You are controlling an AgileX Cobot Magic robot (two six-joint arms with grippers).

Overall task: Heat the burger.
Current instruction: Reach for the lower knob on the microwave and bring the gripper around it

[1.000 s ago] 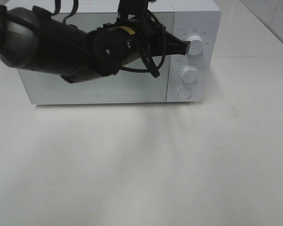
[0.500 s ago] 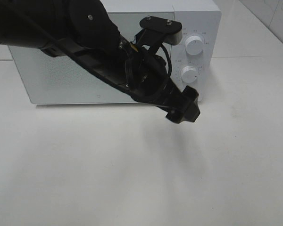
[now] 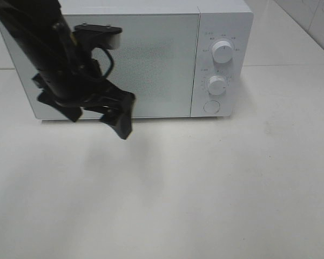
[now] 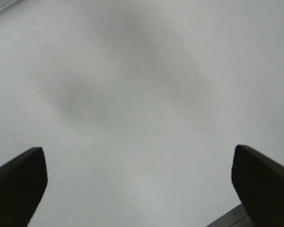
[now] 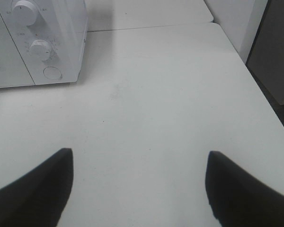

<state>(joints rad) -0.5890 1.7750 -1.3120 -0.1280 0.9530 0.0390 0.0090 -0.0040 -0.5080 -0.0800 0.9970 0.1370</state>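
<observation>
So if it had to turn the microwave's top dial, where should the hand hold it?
Probably by the round rim of the top dial, pinched on opposite sides, coming straight at the front of the microwave. It is a white cylinder standing out from that face, so only its sides offer grip.

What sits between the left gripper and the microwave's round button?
Only the closed door and bare table, as the exterior high view shows.

The microwave (image 3: 221, 21) has a smooth white shell, a finely speckled grey door pane (image 3: 156, 65) and glossy white plastic knobs (image 3: 222, 51). The table (image 3: 205, 189) is smooth matt white; the left gripper (image 3: 98, 124) looks like matt black plastic.
</observation>
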